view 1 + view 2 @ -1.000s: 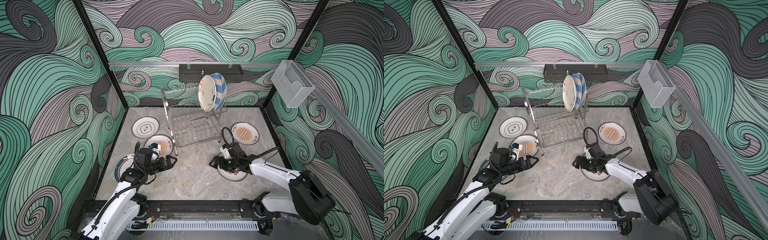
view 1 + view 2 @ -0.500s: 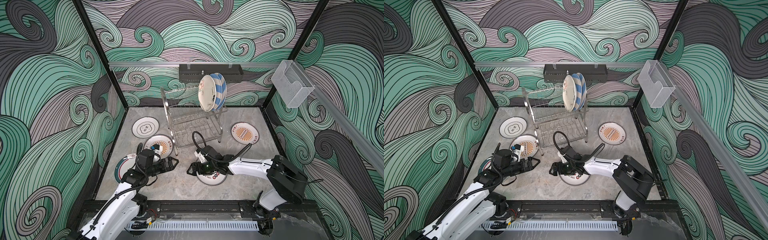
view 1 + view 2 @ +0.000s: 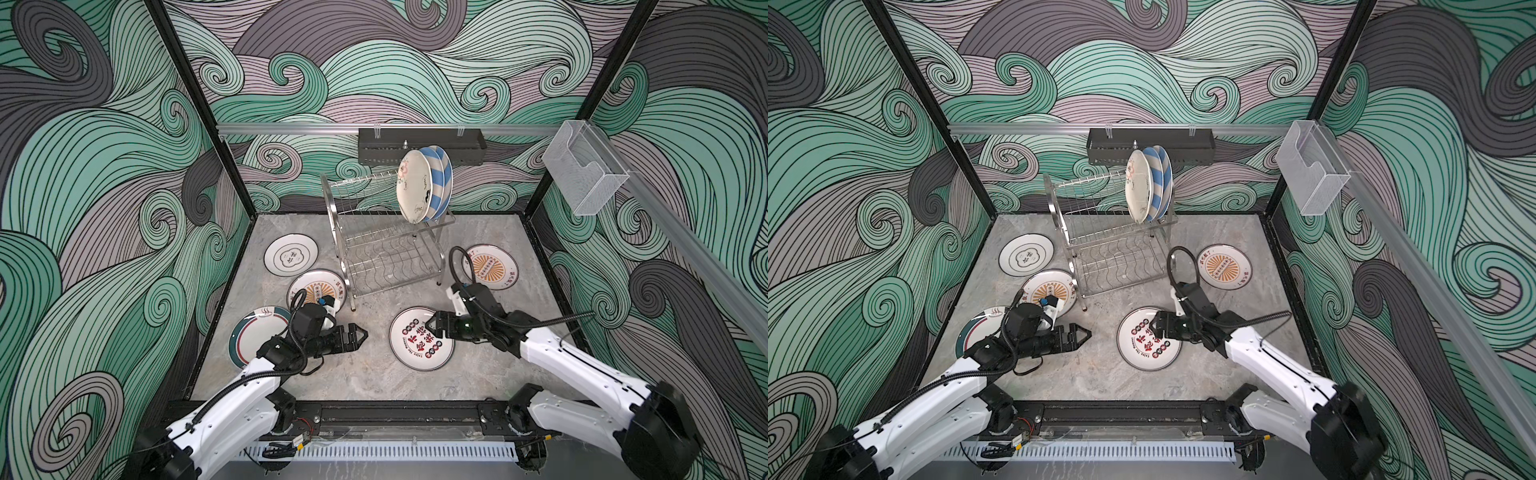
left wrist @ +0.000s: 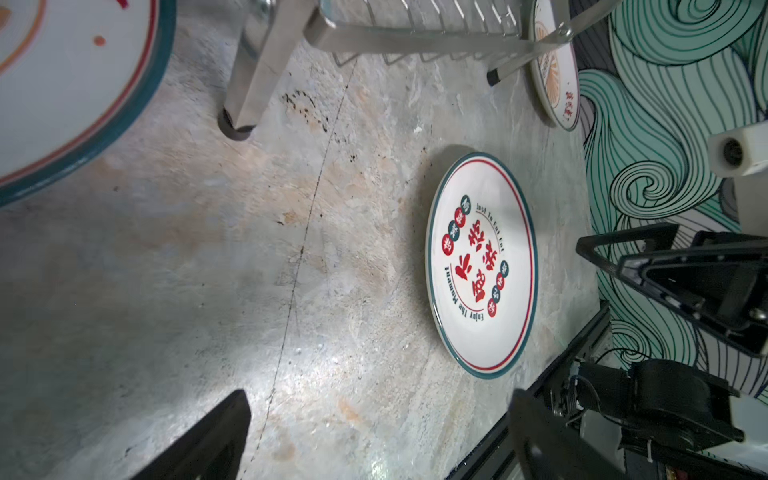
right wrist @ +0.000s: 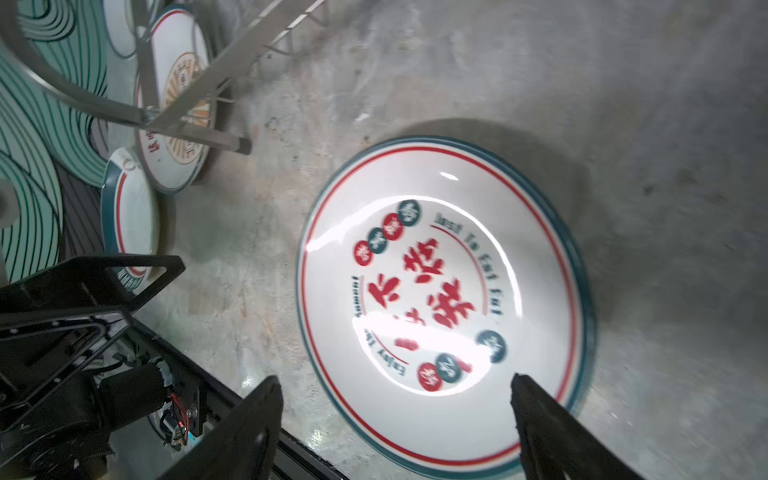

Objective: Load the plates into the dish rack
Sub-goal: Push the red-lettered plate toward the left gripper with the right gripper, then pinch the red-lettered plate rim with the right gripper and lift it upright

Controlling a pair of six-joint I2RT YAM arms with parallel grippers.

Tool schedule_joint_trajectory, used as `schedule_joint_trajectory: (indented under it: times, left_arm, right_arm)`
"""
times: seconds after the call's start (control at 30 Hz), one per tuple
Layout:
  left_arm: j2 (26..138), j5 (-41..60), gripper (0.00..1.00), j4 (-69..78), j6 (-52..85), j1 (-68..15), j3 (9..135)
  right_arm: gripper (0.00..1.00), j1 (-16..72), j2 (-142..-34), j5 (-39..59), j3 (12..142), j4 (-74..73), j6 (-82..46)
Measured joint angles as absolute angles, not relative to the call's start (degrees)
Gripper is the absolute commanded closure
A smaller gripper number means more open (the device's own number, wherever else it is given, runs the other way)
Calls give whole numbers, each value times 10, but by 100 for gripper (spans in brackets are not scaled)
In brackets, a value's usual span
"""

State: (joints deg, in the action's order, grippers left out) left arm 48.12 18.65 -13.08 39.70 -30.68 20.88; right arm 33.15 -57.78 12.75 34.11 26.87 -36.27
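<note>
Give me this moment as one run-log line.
right gripper: open, over flat red-character plate | left gripper: open, empty | dish rack: plates upright on upper tier

Both top views are evenly lit and sharp, bowed at the edges; the right wrist view is motion-blurred, white glare washing over the red-character plate (image 5: 444, 299).

Two white-shelled arms (image 3: 232, 415) with black joints, black corrugated cables (image 3: 292, 328) and black triangular jaws.
</note>
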Motion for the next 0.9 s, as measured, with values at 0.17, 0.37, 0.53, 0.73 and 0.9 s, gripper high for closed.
schedule_joint_trajectory:
  times: [0.17, 0.37, 0.53, 0.73, 0.9]
  left_arm:
    - [544, 179, 2, -86, 397, -334, 209]
    - [609, 175, 1, -39, 397, -367, 215]
    - [650, 174, 1, -11, 397, -388, 227]
    - [660, 165, 1, 5, 404, -405, 228]
    - [676, 164, 1, 13, 407, -412, 229]
  right_arm:
    - [26, 272, -485, 131, 264, 310, -364]
    - [34, 236, -463, 159, 212, 292, -367]
    - [38, 227, -469, 191, 171, 235, -378]
    - [46, 220, -491, 211, 155, 175, -381]
    - [47, 216, -538, 221, 153, 136, -382]
